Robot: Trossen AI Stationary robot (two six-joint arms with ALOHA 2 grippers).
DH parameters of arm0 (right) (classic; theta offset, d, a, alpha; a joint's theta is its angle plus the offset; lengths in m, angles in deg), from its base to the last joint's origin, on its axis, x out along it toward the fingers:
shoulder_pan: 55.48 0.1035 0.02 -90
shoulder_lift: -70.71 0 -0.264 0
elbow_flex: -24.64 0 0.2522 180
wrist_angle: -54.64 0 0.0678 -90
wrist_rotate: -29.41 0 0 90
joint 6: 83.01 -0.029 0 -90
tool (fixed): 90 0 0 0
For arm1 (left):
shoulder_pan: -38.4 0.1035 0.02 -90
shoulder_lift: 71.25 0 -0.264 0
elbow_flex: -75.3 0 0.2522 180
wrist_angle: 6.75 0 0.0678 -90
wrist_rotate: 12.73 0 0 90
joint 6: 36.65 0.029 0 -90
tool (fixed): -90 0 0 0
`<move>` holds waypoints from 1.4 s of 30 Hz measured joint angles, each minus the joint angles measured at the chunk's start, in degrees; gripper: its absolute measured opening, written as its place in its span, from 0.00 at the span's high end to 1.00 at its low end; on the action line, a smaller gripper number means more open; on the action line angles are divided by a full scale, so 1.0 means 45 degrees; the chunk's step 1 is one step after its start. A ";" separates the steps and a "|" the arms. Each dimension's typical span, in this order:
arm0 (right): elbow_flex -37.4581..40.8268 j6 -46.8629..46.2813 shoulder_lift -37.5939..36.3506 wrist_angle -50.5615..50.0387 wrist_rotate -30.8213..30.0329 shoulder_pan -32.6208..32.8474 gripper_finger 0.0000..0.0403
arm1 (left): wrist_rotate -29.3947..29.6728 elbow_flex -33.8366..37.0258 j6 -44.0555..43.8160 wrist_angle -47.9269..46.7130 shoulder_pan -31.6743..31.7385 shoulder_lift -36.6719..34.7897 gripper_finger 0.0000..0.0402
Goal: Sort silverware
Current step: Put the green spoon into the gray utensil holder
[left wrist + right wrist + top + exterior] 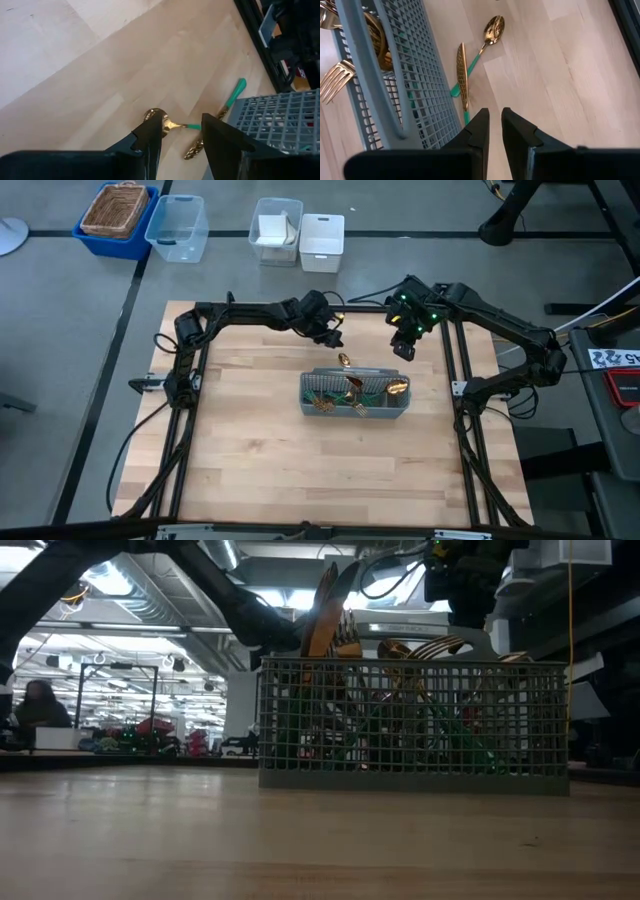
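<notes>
The grey mesh caddy (355,395) stands mid-table and holds several gold forks and spoons (335,615) upright. A gold spoon (156,117) and a gold knife (234,95), both with teal handles, lie crossed on the wood just beyond the caddy's far side; both also show in the right wrist view, the spoon (493,29) and the knife (462,75). My left gripper (182,132) is open above them, its fingers on either side of the spoon's neck. My right gripper (495,122) hovers near the caddy's far right corner, slightly open and empty.
Beyond the table's far edge stand a blue bin with a basket (115,215), a clear bin (178,225) and two white containers (300,235). Bare wood (330,470) lies toward the near edge. The arm frames run along both table sides.
</notes>
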 joint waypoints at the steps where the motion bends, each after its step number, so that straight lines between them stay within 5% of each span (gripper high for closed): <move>1: 0.0000 -0.0001 0.0000 0.0004 0.0000 0.0000 0.87 | -0.0003 -0.0008 -0.0024 -0.0038 -0.0021 0.0000 0.68; 12: 0.0000 0.0128 0.0000 0.1112 -0.0869 -0.0062 0.87 | -0.0863 -0.0015 -0.1744 -0.0298 0.0442 -0.0015 0.68; 18: 0.0000 0.1245 0.0307 0.2125 0.0957 -0.1196 0.87 | -0.2934 -0.0015 -0.2084 -0.0295 0.0962 -0.0074 0.68; 27: 0.0000 0.3731 0.2901 0.4056 0.3871 -0.2767 0.87 | -0.2606 -0.0005 -0.1581 -0.0569 0.1382 -0.1150 0.68; 42: 0.0005 0.3579 0.6435 0.5910 0.3940 -0.2594 0.87 | -0.1900 0.0000 -0.1433 -0.1662 0.1981 -0.1971 0.68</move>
